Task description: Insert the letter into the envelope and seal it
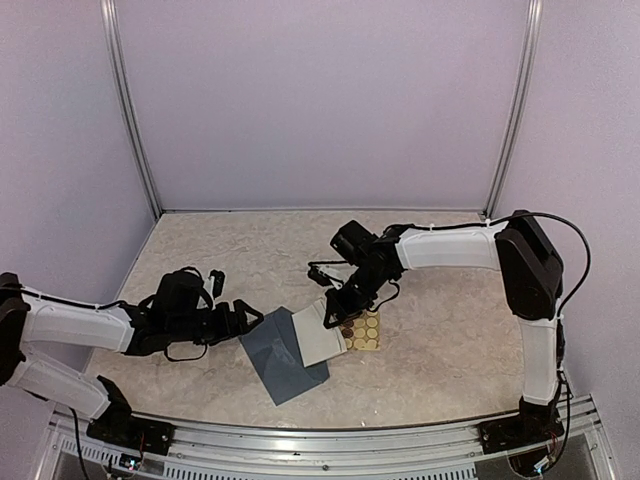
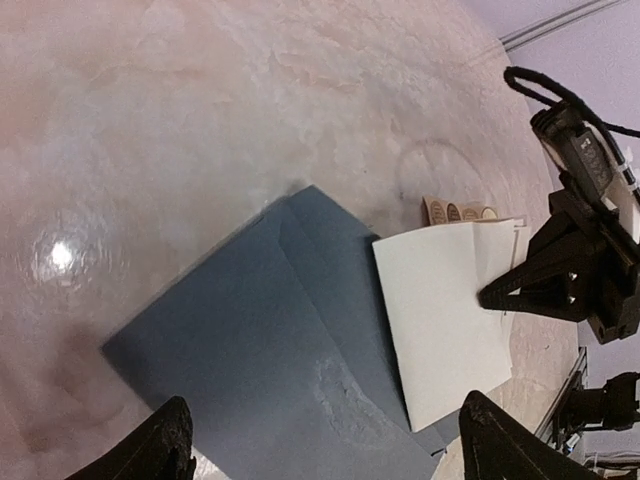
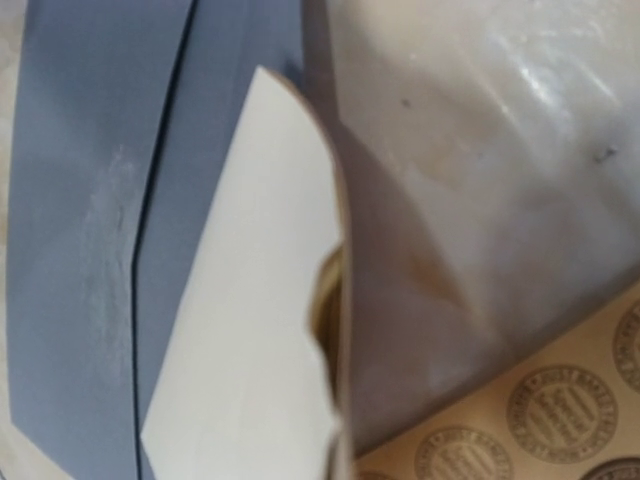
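tan sticker sheet lies partly hidden behind letter overlapping blue envelope.

Right wrist view. You see the envelope filling the left side, slate blue-grey, flat on the marbled tabletop. A dark crease runs down it and bends partway; a pale scuffed patch sits just left of the bend. The letter shows you its plain white side and overlaps the envelope's right part. Its right edge curls up off the tabletop, with a shadow beneath. Lower right: a tan sticker sheet with round brown printed stickers.
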